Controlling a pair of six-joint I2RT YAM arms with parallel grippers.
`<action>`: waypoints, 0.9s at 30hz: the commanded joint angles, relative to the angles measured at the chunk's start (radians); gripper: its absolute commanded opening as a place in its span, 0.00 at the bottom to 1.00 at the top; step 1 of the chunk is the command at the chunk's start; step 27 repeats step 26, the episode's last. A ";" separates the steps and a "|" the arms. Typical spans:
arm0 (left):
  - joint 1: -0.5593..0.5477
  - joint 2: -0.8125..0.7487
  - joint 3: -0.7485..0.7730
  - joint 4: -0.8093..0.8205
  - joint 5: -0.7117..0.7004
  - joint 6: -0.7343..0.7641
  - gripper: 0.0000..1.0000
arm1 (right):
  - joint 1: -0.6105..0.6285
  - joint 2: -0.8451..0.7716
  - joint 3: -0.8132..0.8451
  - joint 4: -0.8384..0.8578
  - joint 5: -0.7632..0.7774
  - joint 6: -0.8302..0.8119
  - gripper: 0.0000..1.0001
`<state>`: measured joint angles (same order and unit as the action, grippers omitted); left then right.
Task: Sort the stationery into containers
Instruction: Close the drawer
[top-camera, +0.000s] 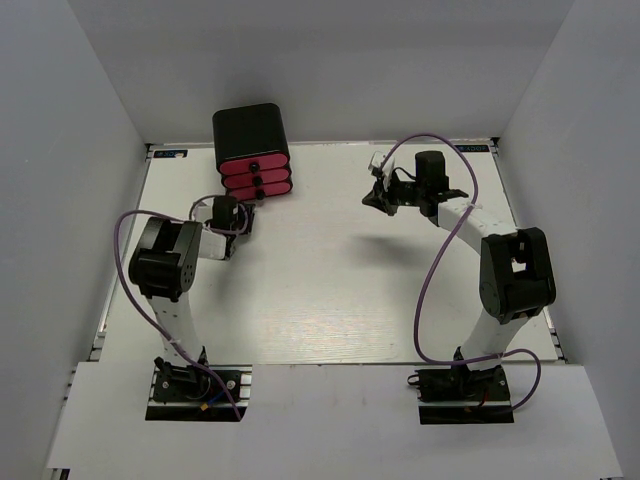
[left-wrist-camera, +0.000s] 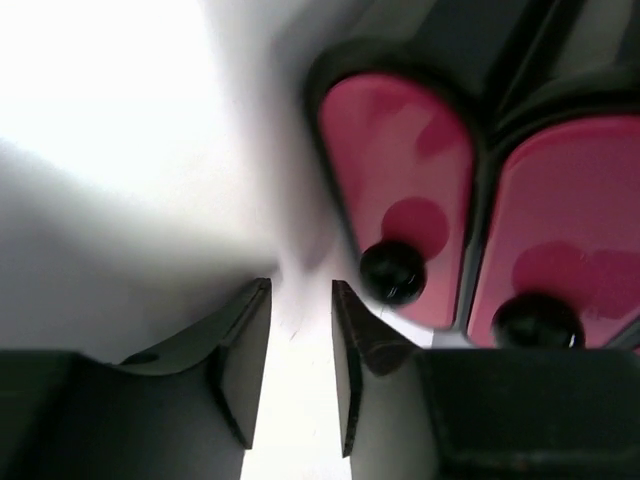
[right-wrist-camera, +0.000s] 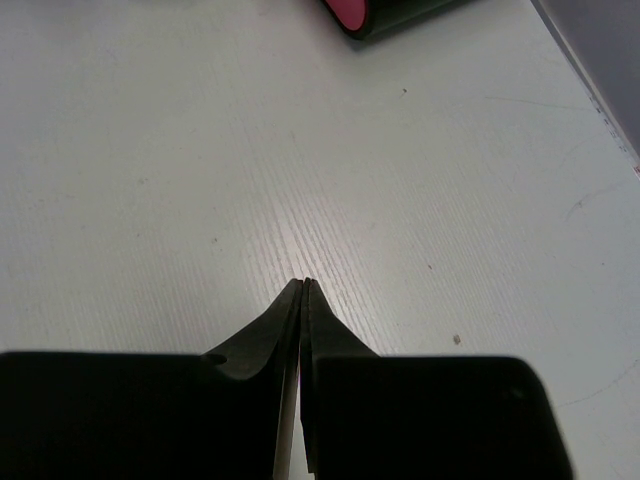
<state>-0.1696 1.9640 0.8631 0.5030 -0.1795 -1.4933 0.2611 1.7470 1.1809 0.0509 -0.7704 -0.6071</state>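
Note:
The black cabinet (top-camera: 250, 128) with three pink drawers (top-camera: 257, 166) stands at the table's far left, all drawers pushed in. My left gripper (top-camera: 243, 214) hovers just in front of its lowest drawer. In the left wrist view two pink drawer fronts (left-wrist-camera: 400, 170) with round black knobs (left-wrist-camera: 392, 271) fill the upper right, and my left gripper (left-wrist-camera: 301, 287) is open with only bare table between its fingers. My right gripper (top-camera: 376, 200) sits mid-table to the right, shut and holding nothing (right-wrist-camera: 304, 283). A corner of the cabinet (right-wrist-camera: 375, 12) shows at the top. No stationery is in view.
Grey walls enclose the white table (top-camera: 330, 290) on three sides. Purple cables (top-camera: 440, 250) loop from each arm over the table. A dark strip (right-wrist-camera: 600, 80) marks the table's right edge in the right wrist view.

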 joint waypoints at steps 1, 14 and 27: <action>0.005 -0.077 -0.117 -0.009 0.066 0.011 0.39 | -0.003 -0.043 -0.007 -0.019 -0.027 -0.023 0.06; -0.025 -0.749 -0.443 -0.144 0.307 0.580 0.78 | -0.007 -0.049 0.023 -0.108 0.060 0.168 0.90; -0.025 -1.273 -0.340 -0.497 0.246 0.921 1.00 | -0.014 -0.121 -0.026 -0.025 0.351 0.477 0.90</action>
